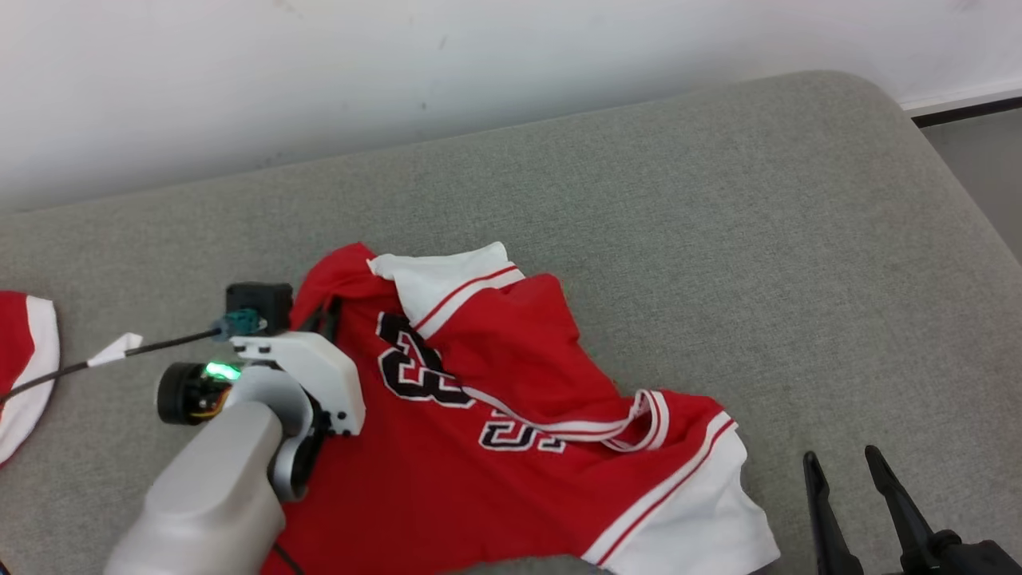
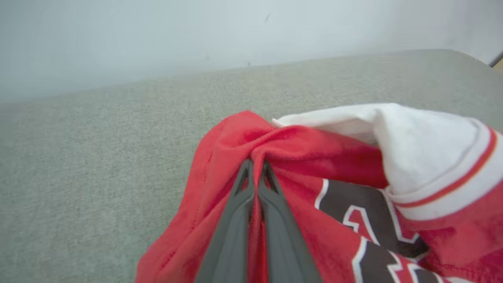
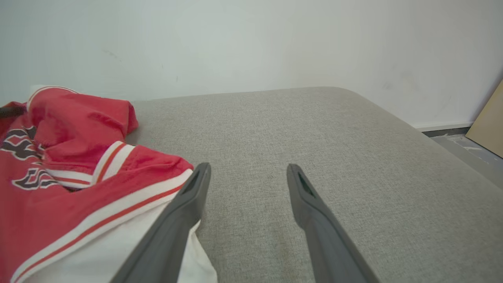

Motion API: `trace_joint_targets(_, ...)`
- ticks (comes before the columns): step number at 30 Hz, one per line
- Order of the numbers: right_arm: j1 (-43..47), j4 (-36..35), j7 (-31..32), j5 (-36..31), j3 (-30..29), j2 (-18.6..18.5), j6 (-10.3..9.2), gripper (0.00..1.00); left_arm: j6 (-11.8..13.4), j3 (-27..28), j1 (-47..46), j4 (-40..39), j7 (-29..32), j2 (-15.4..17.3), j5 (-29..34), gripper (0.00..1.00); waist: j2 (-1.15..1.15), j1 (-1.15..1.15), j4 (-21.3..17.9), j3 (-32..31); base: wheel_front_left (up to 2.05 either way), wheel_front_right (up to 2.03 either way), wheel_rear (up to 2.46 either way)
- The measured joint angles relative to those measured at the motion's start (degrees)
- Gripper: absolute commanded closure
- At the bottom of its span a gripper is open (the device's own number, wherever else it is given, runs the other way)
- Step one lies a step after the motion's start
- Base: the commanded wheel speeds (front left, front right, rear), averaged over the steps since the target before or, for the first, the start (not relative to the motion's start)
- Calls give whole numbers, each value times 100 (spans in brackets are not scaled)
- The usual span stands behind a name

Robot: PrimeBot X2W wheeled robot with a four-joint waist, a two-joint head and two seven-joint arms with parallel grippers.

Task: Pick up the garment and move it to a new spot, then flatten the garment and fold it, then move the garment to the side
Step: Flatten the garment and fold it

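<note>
Between left claw [image 2: 256, 167] tips: garment [image 2: 314, 149] fold pinched; right claw [image 3: 248, 169] spread beside it

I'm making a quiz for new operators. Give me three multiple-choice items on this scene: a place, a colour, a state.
1. Where does the jersey lie? A) on the grey cushion B) on the floor C) on a shelf
2. Its main colour? A) blue B) red C) green
3. The left gripper is: A) open B) shut on the jersey C) shut on nothing

Answers: 1 A, grey fabric lies all around it. 2 B, it is red with white trim. 3 B, its fingers pinch a red fold.
</note>
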Motion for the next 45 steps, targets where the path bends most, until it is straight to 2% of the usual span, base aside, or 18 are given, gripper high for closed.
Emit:
trace_joint_targets(5,-36,8,1,-2,60,-7,0,0,149,278,-235,468,-312,7,-122,100,0,0,-27,64,0,0,0)
trace_joint_targets(16,-38,62,0,-2,49,-60,0,0,115,520,-299,1116,-804,-89,-275,100,0,0,-47,-30,0,0,0)
trace_joint_targets(17,-34,65,1,-2,45,-65,0,0,92,536,-297,1114,-851,-118,-287,64,0,0,-37,-60,0,0,0)
trace_joint_targets(18,-32,65,0,-3,37,-70,0,0,86,555,-289,1092,-902,-154,-287,0,0,0,-27,-94,0,0,0)
trace_joint_targets(22,9,38,0,-12,-55,-125,0,0,45,787,-116,731,-991,-210,-301,0,0,0,27,-264,0,0,0)
trace_joint_targets(24,63,-10,0,-43,-127,-140,0,0,99,990,103,197,-993,-210,-159,0,0,0,62,-358,0,0,0)
trace_joint_targets(29,186,-171,0,-89,-341,-247,0,0,198,1389,1125,-1137,-1004,-237,391,0,0,0,187,-598,0,0,0)
trace_joint_targets(35,253,-337,0,-175,-488,-380,0,0,344,1579,2315,-2382,-1005,-257,1139,0,0,0,392,-839,0,0,0)
trace_joint_targets(45,319,-431,0,-353,-344,-522,0,0,392,2241,4103,-3387,-1005,-411,1758,0,0,-1,793,-1109,0,0,0)
